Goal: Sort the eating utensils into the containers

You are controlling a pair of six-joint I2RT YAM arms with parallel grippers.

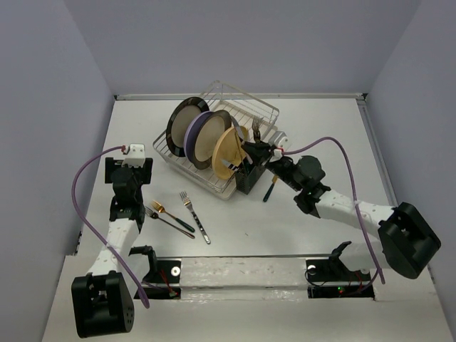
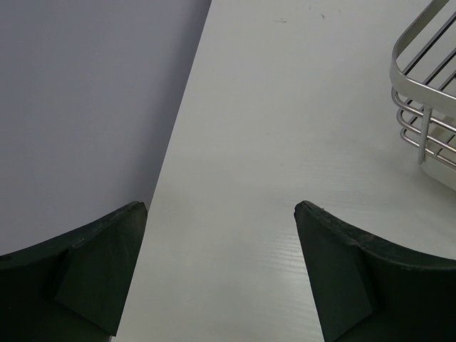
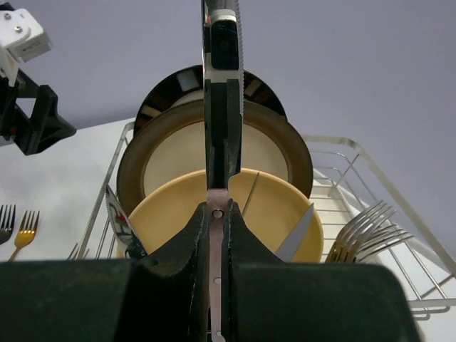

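1. Black and slotted, the holder point(image 1: 249, 177) stands at the near right corner of the wire rack point(image 1: 265, 107) in the top view, with the right gripper point(image 1: 258, 152) just above it. Two forks point(image 1: 192, 212) and a dark-handled piece point(image 1: 174, 221) lie loose on the table point(image 1: 320, 121) well to the left. A teal-handled utensil point(image 1: 269, 191) lies just beside the holder.
2. Left wrist: the left gripper point(image 2: 221, 210) is spread wide over bare table and holds nothing. The rack's corner is off to its right.
3. Right wrist: the fingers point(image 3: 178, 278) are pinched almost together on a knife point(image 3: 221, 107). Its long axis runs upright across them, serrated end pointing up. Standing forks point(image 3: 363, 231) fan out at lower right.
4. Risk, as I judge it: the grip is a narrow pinch on flat metal, so the knife may pivot. If it is lowered off-line, it could catch a plate or the standing forks and miss the holder.
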